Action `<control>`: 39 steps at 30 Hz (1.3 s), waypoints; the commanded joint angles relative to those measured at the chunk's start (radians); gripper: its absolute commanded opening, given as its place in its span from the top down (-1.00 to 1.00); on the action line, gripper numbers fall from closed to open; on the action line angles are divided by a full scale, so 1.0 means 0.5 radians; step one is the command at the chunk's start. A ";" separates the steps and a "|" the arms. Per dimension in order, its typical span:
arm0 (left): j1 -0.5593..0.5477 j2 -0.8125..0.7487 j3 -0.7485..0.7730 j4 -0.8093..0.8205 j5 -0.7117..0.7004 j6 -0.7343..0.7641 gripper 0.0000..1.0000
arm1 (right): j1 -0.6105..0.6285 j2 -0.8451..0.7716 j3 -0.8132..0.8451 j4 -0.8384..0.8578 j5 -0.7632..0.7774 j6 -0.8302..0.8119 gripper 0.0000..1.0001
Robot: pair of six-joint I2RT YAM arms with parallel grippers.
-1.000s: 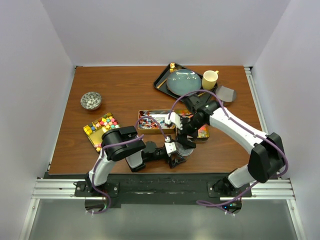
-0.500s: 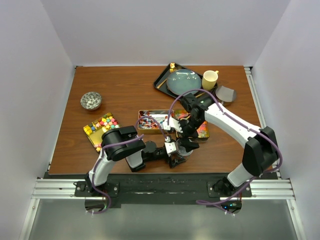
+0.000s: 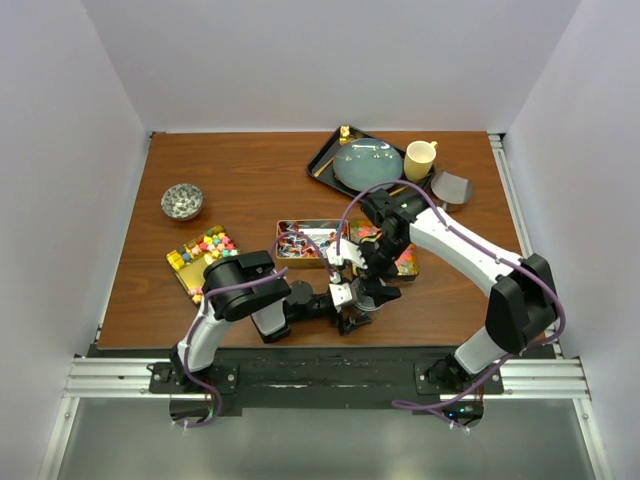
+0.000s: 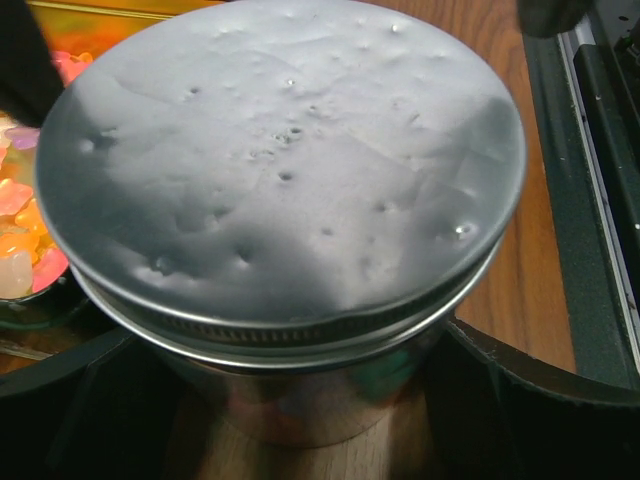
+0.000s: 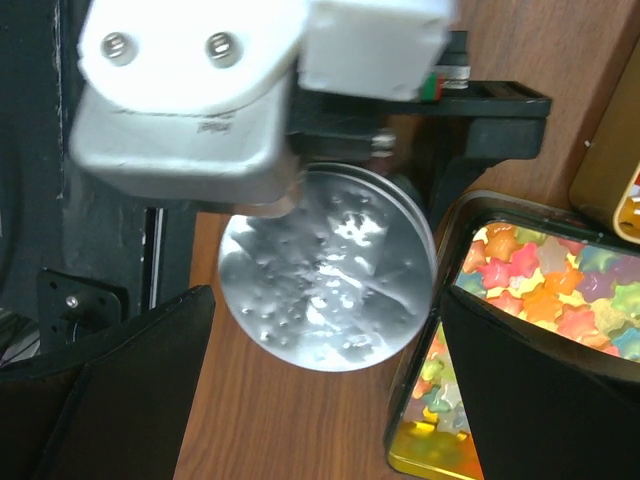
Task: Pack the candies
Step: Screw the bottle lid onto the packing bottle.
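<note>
A small glass jar with a dimpled silver lid (image 3: 371, 294) stands near the table's front edge. My left gripper (image 3: 352, 308) is shut on the jar's glass body (image 4: 300, 400), one finger on each side. My right gripper (image 3: 374, 272) hovers open above the lid (image 5: 330, 265), with its black fingers (image 5: 110, 390) well apart. Orange, yellow and pink gummies (image 5: 535, 275) fill a gold tin (image 3: 398, 258) right beside the jar. Red-white-blue wrapped candies (image 3: 303, 243) lie in a second gold tin. Multicoloured chunky candies (image 3: 212, 246) lie in a third tin at the left.
A black tray (image 3: 325, 160) with a teal plate (image 3: 366, 164) stands at the back, with a yellow cup (image 3: 420, 158) and a grey dish (image 3: 452, 187) next to it. A small round bowl (image 3: 182, 201) sits at the far left.
My right arm has swung a little to the left and its gripper has shifted slightly over the jar. The left arm and the jar have not moved.
</note>
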 commanded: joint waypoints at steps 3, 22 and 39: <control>0.090 0.175 -0.055 0.063 -0.101 -0.009 1.00 | 0.008 -0.163 -0.121 -0.027 0.030 -0.005 -0.97; 0.112 0.181 -0.037 0.036 0.059 0.006 1.00 | -0.071 -0.470 -0.180 -0.183 0.122 0.247 -0.91; 0.096 0.138 -0.049 0.008 0.050 0.058 1.00 | -0.001 0.076 0.192 0.026 -0.108 0.173 -0.87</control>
